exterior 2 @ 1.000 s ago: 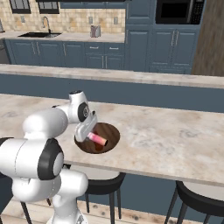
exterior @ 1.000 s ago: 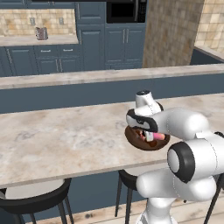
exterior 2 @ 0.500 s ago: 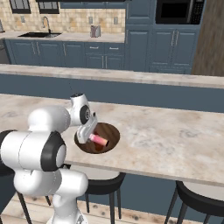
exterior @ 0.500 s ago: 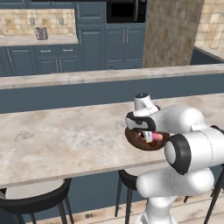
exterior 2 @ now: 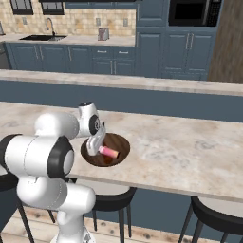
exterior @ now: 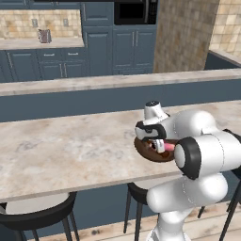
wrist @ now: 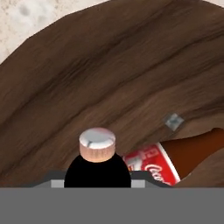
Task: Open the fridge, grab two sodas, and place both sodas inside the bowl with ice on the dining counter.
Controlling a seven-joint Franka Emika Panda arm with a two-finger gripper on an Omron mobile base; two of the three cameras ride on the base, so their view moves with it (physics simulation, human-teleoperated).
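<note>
Our gripper (exterior 2: pixel 96 144) hangs over the bowl (exterior 2: pixel 121 144) on the dining counter (exterior 2: pixel 180 152), jaws narrowed, apparently pinching the pink-orange bottle (wrist: pixel 97 164). Beside the jaws, the cola bottle (wrist: pixel 175 159) lies inside the bowl.

Counter (exterior 2: pixel 190 156) open right of bowl (exterior 2: pixel 121 142); cola bottle (wrist: pixel 175 159) + pink bottle (exterior 2: pixel 108 151) crowd bowl.

Bowl (wrist: pixel 109 74): dark-brown wood, streaked grain, matt. Counter (exterior: pixel 70 146): beige marbled stone, smooth, faint sheen. Cola bottle (wrist: pixel 175 157): brown, glossy, red label with white script. Second bottle (wrist: pixel 97 168): black shoulder, its cap pale pink and shiny. Stools (exterior 2: pixel 218 213): black, matt. Far wall (exterior: pixel 188 33): tan tile, rough-looking.
</note>
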